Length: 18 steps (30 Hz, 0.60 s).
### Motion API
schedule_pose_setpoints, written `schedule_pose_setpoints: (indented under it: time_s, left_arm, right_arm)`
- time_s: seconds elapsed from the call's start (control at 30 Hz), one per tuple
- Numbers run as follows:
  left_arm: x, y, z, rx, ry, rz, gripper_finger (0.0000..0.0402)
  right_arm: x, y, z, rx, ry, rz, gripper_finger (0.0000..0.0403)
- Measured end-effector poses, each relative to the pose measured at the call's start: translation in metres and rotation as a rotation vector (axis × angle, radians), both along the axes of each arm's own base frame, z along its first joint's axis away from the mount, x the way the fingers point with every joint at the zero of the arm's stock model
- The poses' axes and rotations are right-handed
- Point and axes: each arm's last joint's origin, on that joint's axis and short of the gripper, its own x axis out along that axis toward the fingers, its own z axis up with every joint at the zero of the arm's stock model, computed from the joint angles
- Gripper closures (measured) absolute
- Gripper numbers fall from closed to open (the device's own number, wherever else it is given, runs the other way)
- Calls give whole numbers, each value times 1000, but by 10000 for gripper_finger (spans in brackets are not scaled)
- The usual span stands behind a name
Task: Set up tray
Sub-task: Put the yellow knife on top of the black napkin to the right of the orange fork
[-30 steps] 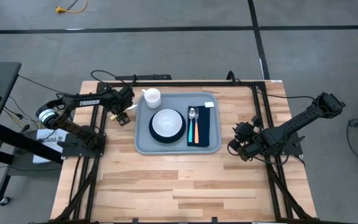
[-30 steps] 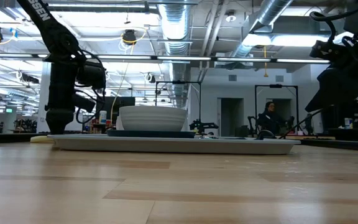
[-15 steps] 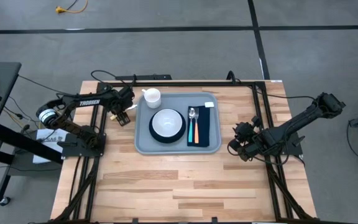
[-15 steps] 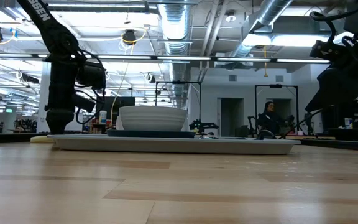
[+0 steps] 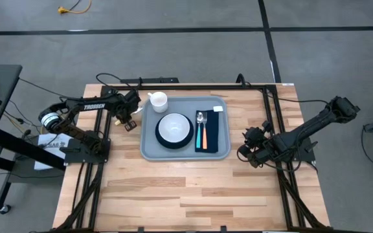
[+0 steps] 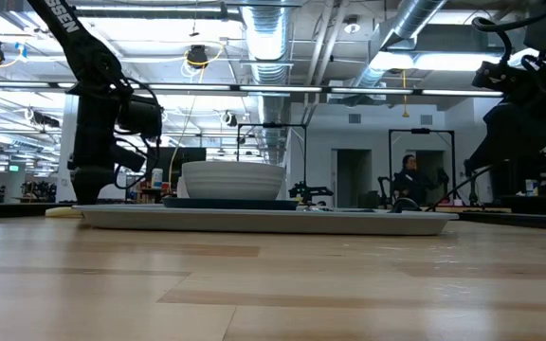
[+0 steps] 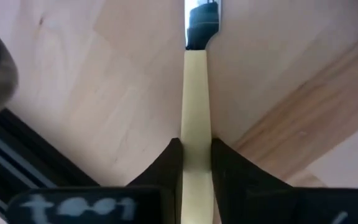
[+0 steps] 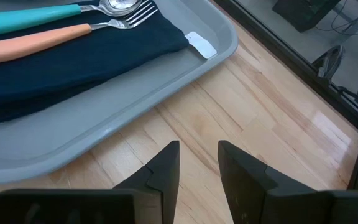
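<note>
left gripper (image 5: 129, 123): at nine o'clock of the tray, low over the light wooden table (image 5: 173, 188); fingers (image 7: 166, 165) closed onto a pale yellow flat utensil handle (image 7: 195, 112) with a dark far end, lying on the wood; likely the last piece of cutlery, gripped at the handle so it lifts level.
white ceramic cup (image 5: 158, 100): at eleven o'clock on the tray corner, clear of the bowl.
large light grey-blue plastic tray with raised rim (image 5: 149, 145): centre of the table, short sides toward the arms.
white bowl on dark plate (image 5: 174, 128): tray centre, leaving the sides for smaller items.
dark navy folded cloth (image 5: 211, 133): at three o'clock inside the tray, as a bed for cutlery.
teal-handled spoon (image 5: 200, 129): on the cloth.
orange-handled fork (image 5: 205, 131): just beside the spoon, parallel.
right gripper (image 5: 248, 144): at three o'clock, off the tray; fingers (image 8: 166, 168) a little apart, nothing between them; waits.
</note>
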Motion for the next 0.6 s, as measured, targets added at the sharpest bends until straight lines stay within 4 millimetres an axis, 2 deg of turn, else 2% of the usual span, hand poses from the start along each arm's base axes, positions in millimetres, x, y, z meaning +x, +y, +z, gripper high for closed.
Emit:
schedule_pose_setpoints:
  time_s: [0.2,0.3,0.6]
  left_arm:
    - [0,1,1,21,-3,92,353]
    - [-3,1,4,56,48,176,355]
    - [0,7,27,113,104,340,356]
  right_arm:
    - [0,0,0,1,-3,0,301]
    - [0,0,0,1,-4,0,301]
    - [1,0,0,2,-7,0,301]
